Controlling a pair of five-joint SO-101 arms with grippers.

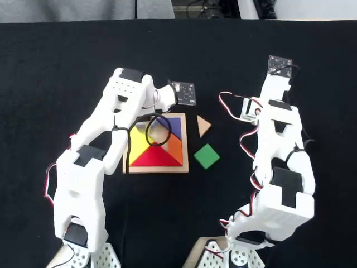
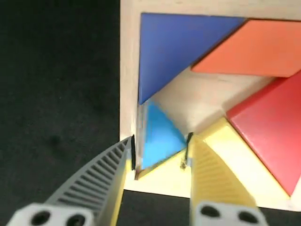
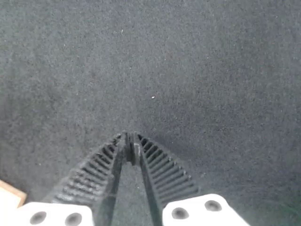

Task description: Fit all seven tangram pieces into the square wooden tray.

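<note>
Left wrist view, item 1: left gripper (image 2: pixel 160 151) has released the light blue triangle (image 2: pixel 159 134), jaws part-open, wider than the piece, one finger on each side, at a corner of the wooden tray (image 2: pixel 128 70) just beside the rim. Piece is lying between blue triangle (image 2: pixel 174 52) and yellow triangle (image 2: pixel 237 153); orange parallelogram (image 2: pixel 254 47) and red triangle (image 2: pixel 273 127) are sitting further in, bare wood showing in the middle. Handling note, as judged: piece is prob. needing to lie flat w/ one edge flush to the rim, jaws opening slowly, w/o nudging neighbours. Item 2, high view: left arm (image 1: pixel 95 151) is holding extended fwd, wrist angling down over the tray; tan triangle (image 1: pixel 203 125) and green square (image 1: pixel 207 156) are waiting on the black cloth (image 1: pixel 56 67) beside it. Item 3: right gripper (image 3: pixel 130 143) is sitting closed on nothing above the cloth, right arm (image 1: pixel 279 151) sitting folded, apart from the tray
</note>
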